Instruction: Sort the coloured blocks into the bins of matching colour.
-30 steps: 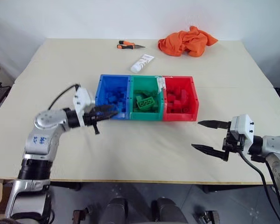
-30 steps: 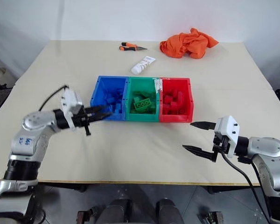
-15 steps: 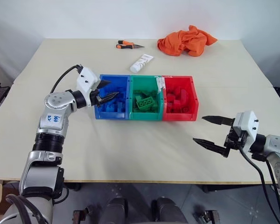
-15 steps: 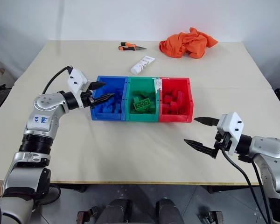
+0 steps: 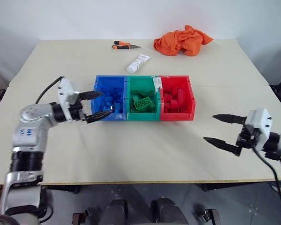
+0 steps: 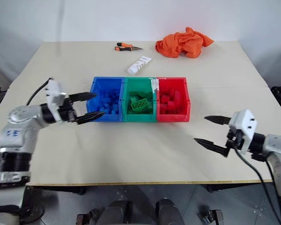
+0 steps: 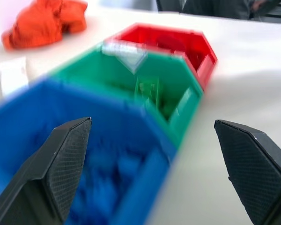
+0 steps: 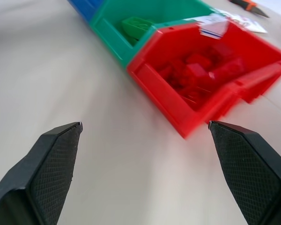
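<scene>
Three joined bins in a row near mid-table (image 5: 145, 145): blue bin (image 5: 97, 96), green bin (image 5: 143, 80) at centre, red bin (image 5: 192, 101). Blue blocks (image 5: 113, 99) piled in the blue bin. Green block (image 5: 144, 101), studs up, in the green bin. Red blocks (image 5: 174, 99) heaped in the red bin. All upright, lowered lips facing the near table edge.

Both head-mounted eye views look forward and down over the beige rectangular worktop (image 5: 145, 145), covering the same scene. Each wrist view looks along its own jaws at close range toward the joined blue, green and red plastic bins (image 6: 139, 99), which all views share.
</scene>
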You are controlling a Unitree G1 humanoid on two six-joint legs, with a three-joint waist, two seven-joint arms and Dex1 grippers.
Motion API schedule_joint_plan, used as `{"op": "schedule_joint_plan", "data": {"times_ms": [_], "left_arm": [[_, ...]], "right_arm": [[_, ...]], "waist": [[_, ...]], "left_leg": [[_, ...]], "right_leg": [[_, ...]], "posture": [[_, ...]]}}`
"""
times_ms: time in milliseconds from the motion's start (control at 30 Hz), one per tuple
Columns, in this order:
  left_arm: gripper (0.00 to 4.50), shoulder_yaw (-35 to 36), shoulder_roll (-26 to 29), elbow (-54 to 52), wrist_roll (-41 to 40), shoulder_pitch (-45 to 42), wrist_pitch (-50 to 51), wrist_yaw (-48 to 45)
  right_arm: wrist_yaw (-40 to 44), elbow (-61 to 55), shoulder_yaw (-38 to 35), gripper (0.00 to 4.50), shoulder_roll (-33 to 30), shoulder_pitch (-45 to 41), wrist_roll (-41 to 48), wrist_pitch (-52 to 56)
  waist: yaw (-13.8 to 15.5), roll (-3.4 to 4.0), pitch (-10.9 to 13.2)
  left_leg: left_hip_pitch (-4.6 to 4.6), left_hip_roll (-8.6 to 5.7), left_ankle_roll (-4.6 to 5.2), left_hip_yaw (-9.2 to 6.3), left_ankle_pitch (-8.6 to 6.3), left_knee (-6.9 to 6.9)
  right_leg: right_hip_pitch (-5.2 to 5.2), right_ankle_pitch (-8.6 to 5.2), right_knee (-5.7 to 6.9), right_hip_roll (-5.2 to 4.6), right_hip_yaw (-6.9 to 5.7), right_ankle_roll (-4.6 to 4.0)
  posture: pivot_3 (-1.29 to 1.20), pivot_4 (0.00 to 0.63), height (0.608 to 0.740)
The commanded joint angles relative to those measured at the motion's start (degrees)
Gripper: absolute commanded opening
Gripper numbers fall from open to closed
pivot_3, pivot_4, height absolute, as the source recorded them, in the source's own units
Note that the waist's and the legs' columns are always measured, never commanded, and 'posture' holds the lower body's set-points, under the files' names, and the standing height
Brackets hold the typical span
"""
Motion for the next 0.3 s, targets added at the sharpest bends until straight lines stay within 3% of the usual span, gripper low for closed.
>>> {"op": "schedule_joint_plan", "data": {"times_ms": [33, 300], "left_arm": [[4.46, 3.3, 3.3, -1.6, -2.0, 3.9, -0.7, -3.8], [4.46, 7.7, 7.2, 0.4, -2.9, 9.8, -1.5, -6.9]], "right_arm": [[5.3, 2.6, -3.9, 4.5, -1.4, -1.3, 3.3, -2.7], [13.1, 7.8, -3.2, 4.5, -4.7, -4.1, 3.8, -4.5]], "waist": [[0.0, 0.0, 0.0], [-0.1, 0.01, 0.0]], "left_leg": [[0.0, 0.0, 0.12, 0.0, -0.07, 0.0], [0.0, 0.0, 0.2, 0.0, -0.12, -0.01]], "right_leg": [[0.01, 0.0, -0.01, -0.01, 0.0, 0.0], [0.0, 0.0, -0.03, -0.03, 0.0, 0.0]], "posture": [[0.0, 0.15, 0.74], [0.0, 0.15, 0.74]]}}
